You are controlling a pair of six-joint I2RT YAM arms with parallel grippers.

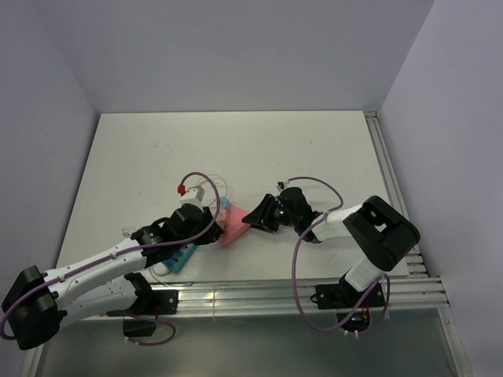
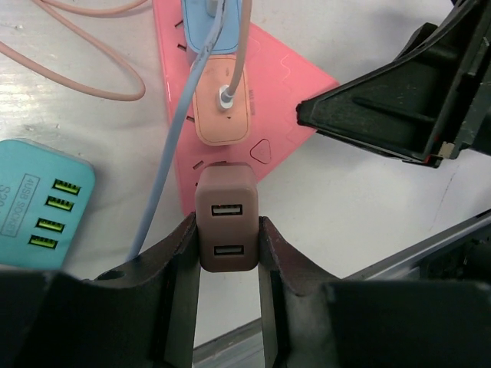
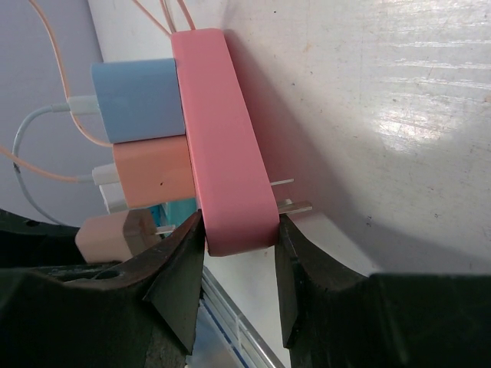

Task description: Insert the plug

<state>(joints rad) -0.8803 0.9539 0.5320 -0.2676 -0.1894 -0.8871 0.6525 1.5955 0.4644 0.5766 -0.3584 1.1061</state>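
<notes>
Lin: Where the table (image 1: 236, 141) runs nearest the bases, what sits on the left?

Ode: Flat teal USB hub (image 2: 38, 203), four ports showing. Just beside it, the left gripper (image 2: 227, 222) is closed down to plug width. Both fingers (image 2: 180, 261) press the sides of the brown plug (image 2: 226, 201).

Lin: Plug versus strip?

Ode: Far end of the plug sits at the near end of the pink power strip (image 2: 284, 69), USB ports facing the left wrist camera. Right wrist view shows a prong (image 3: 165, 228) bare between plug body and strip face, so not seated. Whether the tip has entered a slot: cannot tell.

Lin: Strip itself?

Ode: Charger face up, and the gripped end looks raised off the table on a tilt. At that end the right gripper (image 3: 239, 230) pinches across the thickness. Its fingers are spread only that wide, one on each face. Two metal pins (image 3: 291, 205) stick out of the underside.

Lin: Farther along?

Ode: Next past the plug, a peach charger (image 3: 152, 180) is plugged in, with a pink lead (image 2: 239, 46) in it. Beyond it, touching, is a blue charger (image 3: 138, 98). From there a pale blue cable (image 2: 173, 153) runs back past the left gripper. To the left a pink cable (image 2: 84, 80) loops on the table. Farthest out, a small red-and-white connector (image 1: 182, 189) sits on a cable loop.
</notes>
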